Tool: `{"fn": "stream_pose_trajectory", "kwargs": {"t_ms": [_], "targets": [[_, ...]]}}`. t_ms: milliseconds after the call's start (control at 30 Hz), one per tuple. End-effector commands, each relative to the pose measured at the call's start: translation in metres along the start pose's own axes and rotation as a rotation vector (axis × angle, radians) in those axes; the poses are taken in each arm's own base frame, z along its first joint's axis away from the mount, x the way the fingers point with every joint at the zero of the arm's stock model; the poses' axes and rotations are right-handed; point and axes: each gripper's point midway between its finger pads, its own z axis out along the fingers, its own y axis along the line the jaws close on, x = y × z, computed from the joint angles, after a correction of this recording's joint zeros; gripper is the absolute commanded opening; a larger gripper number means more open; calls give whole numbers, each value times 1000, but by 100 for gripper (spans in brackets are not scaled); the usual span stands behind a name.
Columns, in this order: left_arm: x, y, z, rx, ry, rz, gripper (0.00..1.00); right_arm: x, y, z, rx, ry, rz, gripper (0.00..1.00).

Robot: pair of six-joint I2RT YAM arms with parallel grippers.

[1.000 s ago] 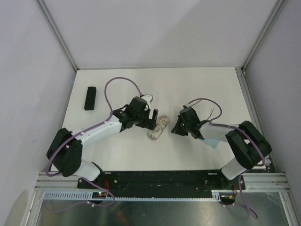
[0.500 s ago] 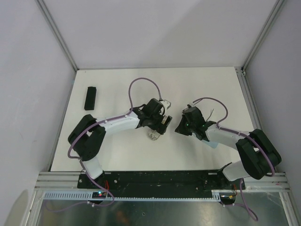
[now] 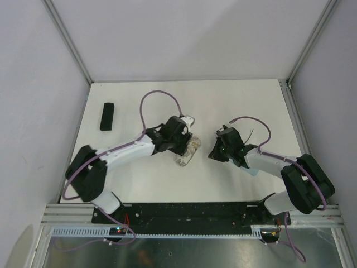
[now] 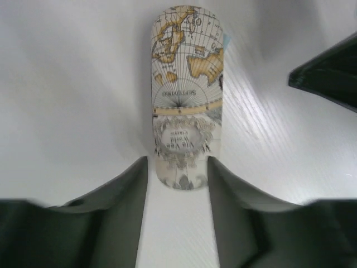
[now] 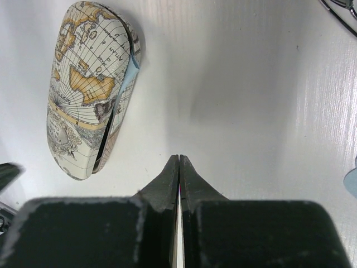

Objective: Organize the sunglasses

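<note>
- While my left gripper (image 4: 177, 167) hangs over the world-map glasses case (image 4: 187, 84), its fingers (image 4: 120, 201) stand parted, one on each side of the case's near end. A sliver of shadow shows on one side, so I judge that I am not clamped on it yet.
- My right gripper (image 5: 179, 159) is pinched fully together and holds nothing. It hovers above the bare white table (image 3: 234, 106), just beside the same case.
- That case lies on its side between my two arms. It looks closed, with a pale blue edge poking from the seam, and I cannot tell what is inside.
- Of the sunglasses, I find only a bit of the thin wire-frame pair (image 5: 338, 18), at the top corner of my right wrist view. It lies out on the table, apart from the case.
- No view shows me the chunky black pair.
- At the far left, the black oblong case (image 3: 106, 116) sits well apart from both arms, with neither gripper near it.
- By my reckoning the job is early. At least the wire pair is not stowed, and first I must secure and open the map case.
</note>
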Motion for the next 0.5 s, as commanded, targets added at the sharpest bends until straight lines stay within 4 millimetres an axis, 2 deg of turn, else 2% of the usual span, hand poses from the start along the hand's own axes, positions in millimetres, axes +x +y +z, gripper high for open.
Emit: {"fn": "stream_pose_trajectory", "kwargs": {"t_ms": [0, 33, 100, 167, 333, 467], "targets": [[-15, -5, -44, 38, -106, -61, 39, -5, 5, -3, -28, -20, -7, 1], [-12, -7, -49, 55, -108, -68, 28, -4, 5, -2, -30, -19, -6, 1], [-4, -15, -53, 103, -94, -76, 12, -3, 6, -1, -31, -15, -5, 1], [6, -21, -52, 137, -69, -84, 3, -1, 5, 0, -29, -8, -1, 1], [29, -26, -40, 165, 8, -96, 0, -1, 12, 4, -55, -12, 1, 1], [35, -28, -33, 166, 32, -94, 0, -1, 15, 4, -65, -12, 2, 1]]}}
